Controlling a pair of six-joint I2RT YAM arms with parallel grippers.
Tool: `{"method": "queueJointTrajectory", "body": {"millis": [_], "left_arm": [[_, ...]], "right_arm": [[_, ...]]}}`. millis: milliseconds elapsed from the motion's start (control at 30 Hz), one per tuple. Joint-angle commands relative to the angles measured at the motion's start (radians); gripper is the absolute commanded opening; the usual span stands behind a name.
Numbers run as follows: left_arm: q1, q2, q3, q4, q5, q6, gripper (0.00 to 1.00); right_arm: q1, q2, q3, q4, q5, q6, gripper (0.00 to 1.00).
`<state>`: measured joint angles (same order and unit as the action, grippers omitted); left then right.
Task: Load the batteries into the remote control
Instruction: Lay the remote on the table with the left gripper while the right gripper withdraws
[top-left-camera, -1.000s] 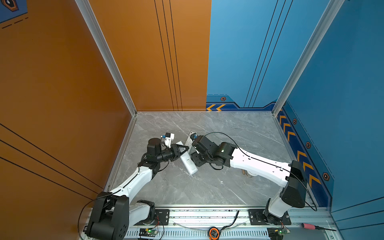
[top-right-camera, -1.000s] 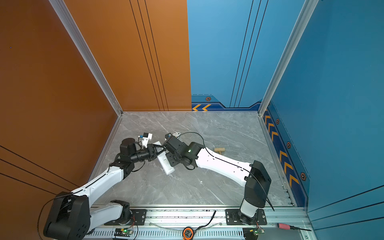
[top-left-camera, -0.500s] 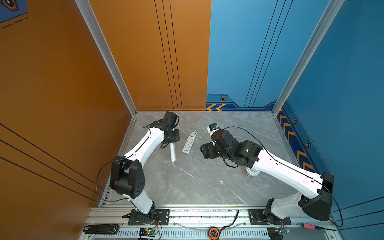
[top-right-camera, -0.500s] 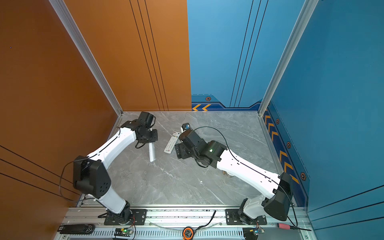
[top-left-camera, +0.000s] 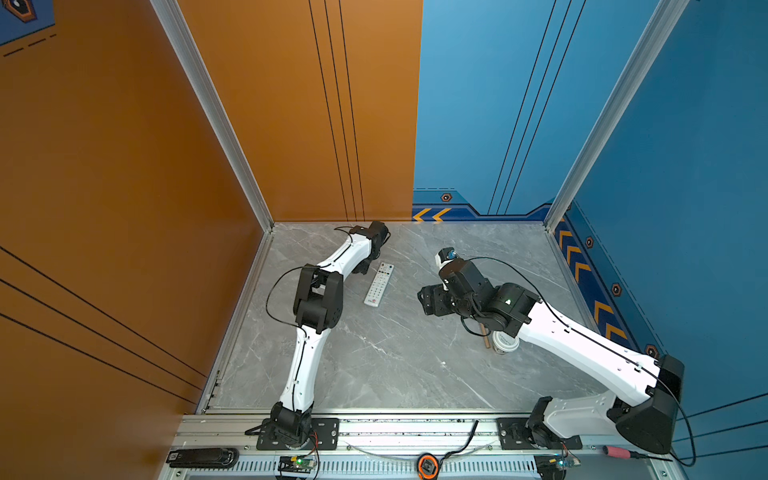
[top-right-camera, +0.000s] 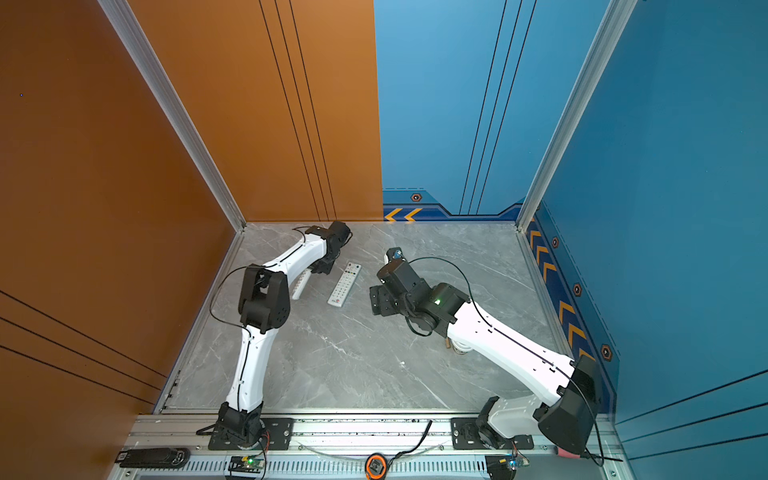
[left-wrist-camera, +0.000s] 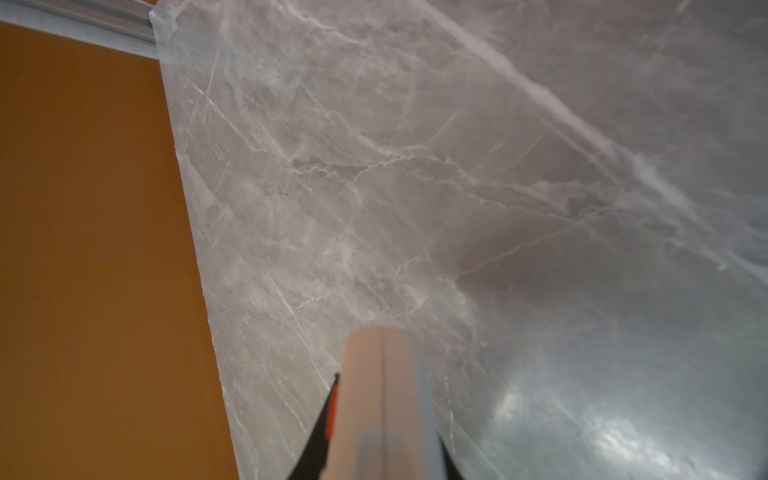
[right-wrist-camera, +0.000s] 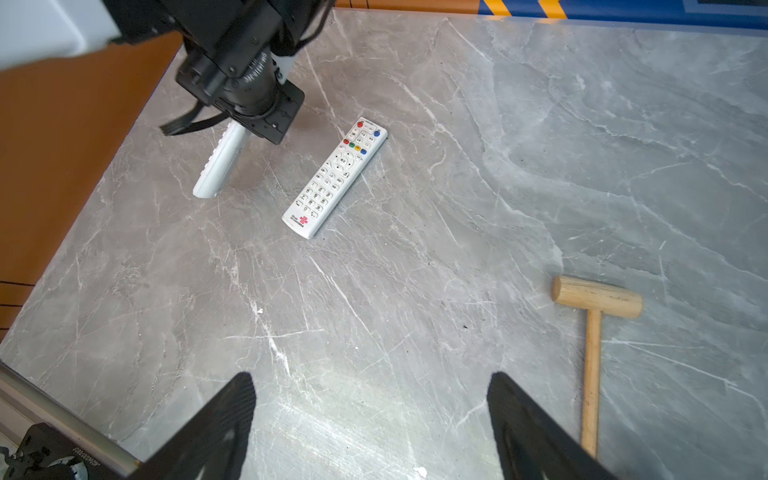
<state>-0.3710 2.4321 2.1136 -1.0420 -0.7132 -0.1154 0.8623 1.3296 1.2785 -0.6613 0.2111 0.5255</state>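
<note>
The only thing here like a pot is a white cup on the right half of the table. The right arm covers only a small part of it, but I cannot tell what is in it. One wooden mallet lies flat just beside it.

There are two white remotes. The flat remote lies with its buttons up, toward the back left corner of the table. Nothing touches it. The held remote is closer to the table's left edge. The left gripper is squeezed tight on one end of it. It hangs tilted, with its free end low. I cannot tell if that end touches the table.

The right gripper is spread wide with nothing in it. It hangs over the middle of the table, apart from the flat remote.

The batteries do not show in any picture, so I cannot tell where they are.
</note>
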Motion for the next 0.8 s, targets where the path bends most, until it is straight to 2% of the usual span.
{"method": "queueJointTrajectory", "body": {"millis": [0,100,233,333,400,500,567,600,633,700,767], "left_arm": [[-0.023,0.06,0.091,-0.086,-0.102,0.039,0.09],[-0.025,0.09,0.117,-0.088,-0.073,0.027,0.14],[-0.031,0.108,0.137,-0.097,0.013,-0.005,0.37],[-0.039,0.102,0.141,-0.1,0.074,-0.028,0.59],[-0.039,0.086,0.143,-0.104,0.101,-0.036,0.68],[-0.043,0.014,0.125,-0.114,0.122,-0.049,0.82],[-0.045,-0.076,0.086,-0.113,0.145,-0.063,0.95],[-0.049,-0.121,0.06,-0.113,0.157,-0.069,1.0],[-0.053,-0.172,0.031,-0.112,0.181,-0.073,0.98],[-0.067,-0.287,-0.045,-0.112,0.232,-0.088,0.98],[-0.073,-0.42,-0.182,-0.071,0.288,-0.116,0.98]], "right_arm": [[-0.004,-0.032,-0.028,-0.001,0.003,0.031,0.86],[-0.011,-0.051,-0.049,-0.002,0.013,0.036,0.86],[-0.027,-0.049,-0.05,0.0,0.015,0.03,0.86],[-0.038,-0.03,-0.034,0.0,0.011,0.017,0.86],[-0.045,-0.018,-0.018,0.0,0.007,0.006,0.86],[-0.049,-0.007,0.0,-0.004,0.021,-0.019,0.86],[-0.06,-0.006,0.001,-0.012,0.042,-0.025,0.87],[-0.067,-0.007,-0.002,-0.014,0.049,-0.029,0.95],[-0.072,-0.01,-0.008,-0.015,0.064,-0.038,1.0],[-0.083,-0.024,-0.021,-0.014,0.107,-0.063,1.0],[-0.112,-0.037,-0.042,-0.013,0.161,-0.086,1.0]]}}
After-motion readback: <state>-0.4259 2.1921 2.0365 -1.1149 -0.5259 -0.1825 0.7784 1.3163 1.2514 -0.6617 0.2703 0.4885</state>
